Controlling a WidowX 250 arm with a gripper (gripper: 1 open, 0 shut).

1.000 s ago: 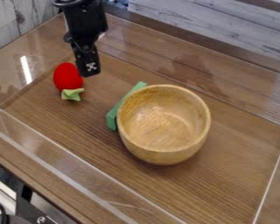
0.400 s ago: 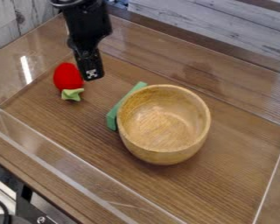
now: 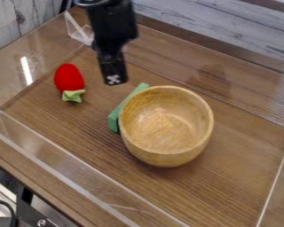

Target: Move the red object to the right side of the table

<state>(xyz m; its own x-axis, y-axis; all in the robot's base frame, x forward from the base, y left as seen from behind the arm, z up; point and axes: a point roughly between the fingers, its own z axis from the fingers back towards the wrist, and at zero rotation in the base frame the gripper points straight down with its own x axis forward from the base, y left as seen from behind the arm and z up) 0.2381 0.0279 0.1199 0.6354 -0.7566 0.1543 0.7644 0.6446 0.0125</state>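
Note:
The red object (image 3: 68,78), a small strawberry-like toy with a pale green leafy end, rests on the table (image 3: 56,133) at the left. My gripper (image 3: 113,76) hangs to its right, pointing down, between the toy and the wooden bowl's far rim. Its black fingers are shut together with nothing between them. It is not touching the red object; a strip of bare wood separates them.
A wooden bowl (image 3: 169,89) stands at the middle of the table, empty. A flat green piece (image 3: 122,109) lies against the bowl's left side. Low clear acrylic walls (image 3: 121,202) edge the tabletop. Bare wood shows to the right of the bowl.
My gripper has moved to the right, away from the red object, which stays where it was. The fingers have shut on nothing.

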